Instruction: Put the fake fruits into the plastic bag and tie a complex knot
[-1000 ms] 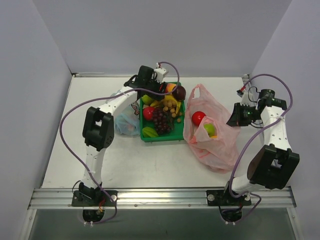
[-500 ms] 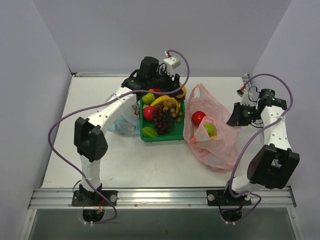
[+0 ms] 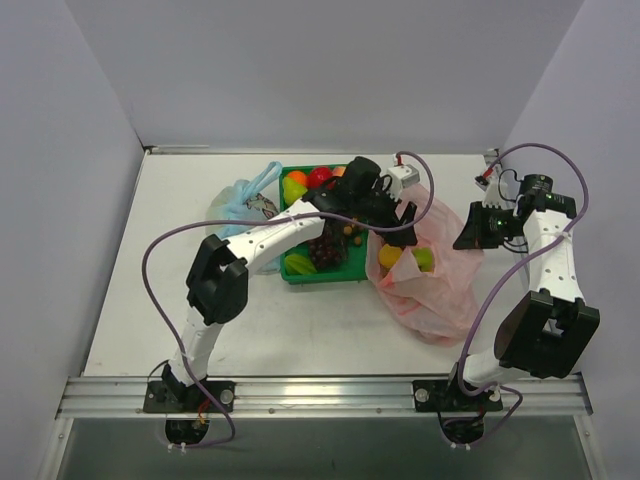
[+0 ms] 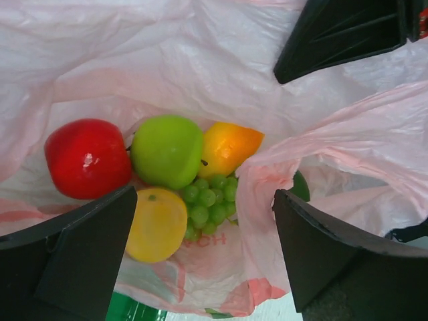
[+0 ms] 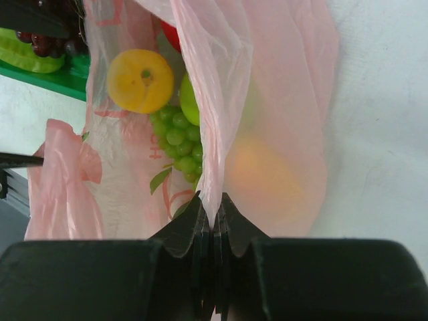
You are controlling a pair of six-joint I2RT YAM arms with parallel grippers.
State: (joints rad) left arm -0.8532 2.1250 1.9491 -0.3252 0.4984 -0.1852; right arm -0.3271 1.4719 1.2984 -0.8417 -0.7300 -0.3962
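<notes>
The pale-pink plastic bag lies open to the right of the green tray. My left gripper hovers over the bag's mouth, open and empty. Below it in the bag lie a red apple, a green apple, an orange-yellow mango, a round yellow fruit and green grapes. My right gripper is shut on the bag's right edge and holds it up. No knot shows.
The tray holds an orange, a red apple, purple grapes and a green starfruit. A light-blue bag lies left of the tray. Grey walls enclose the table on three sides.
My left arm has swung right from the tray's back to above the pink bag's mouth. A round yellow fruit now lies in the bag. The right arm has stayed put.
</notes>
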